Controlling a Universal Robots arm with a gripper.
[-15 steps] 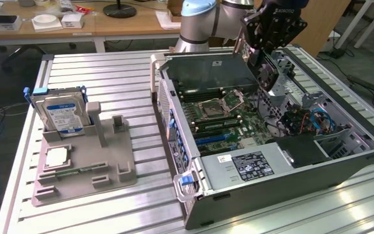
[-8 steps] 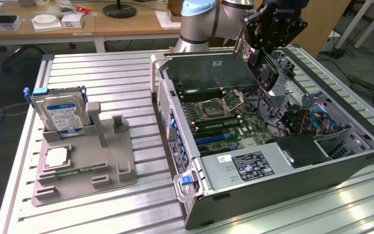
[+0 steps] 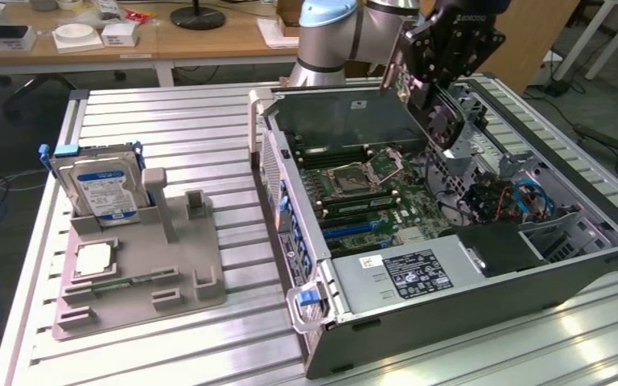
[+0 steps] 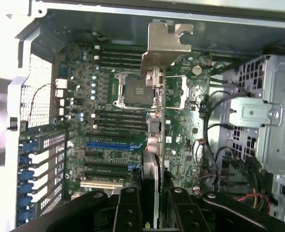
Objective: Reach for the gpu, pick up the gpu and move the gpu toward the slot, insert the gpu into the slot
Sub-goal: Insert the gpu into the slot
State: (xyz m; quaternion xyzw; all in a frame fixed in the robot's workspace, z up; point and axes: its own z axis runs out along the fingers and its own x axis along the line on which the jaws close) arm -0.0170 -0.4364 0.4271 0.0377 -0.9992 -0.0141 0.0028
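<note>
My gripper (image 3: 438,80) is above the open computer case, shut on the gpu (image 3: 446,121), a thin dark card hanging edge-down over the back part of the green motherboard (image 3: 385,201). In the wrist view the gpu (image 4: 152,140) appears edge-on between my two black fingers (image 4: 128,205), with its metal bracket (image 4: 164,43) at the far end. The card is above the board and is not seated. Among the long narrow expansion connectors, the blue slot (image 4: 111,144) lies to one side of the card's edge, near the case's rear bracket openings; it also shows as blue strips (image 3: 357,229).
The square processor socket (image 3: 357,173) and memory slots sit mid-board. A metal drive cage (image 4: 265,116) and loose cables (image 3: 513,201) crowd the case's other side. On the exterior view's left, a grey fixture (image 3: 138,273) holds a hard drive (image 3: 100,189) and a processor chip (image 3: 94,259).
</note>
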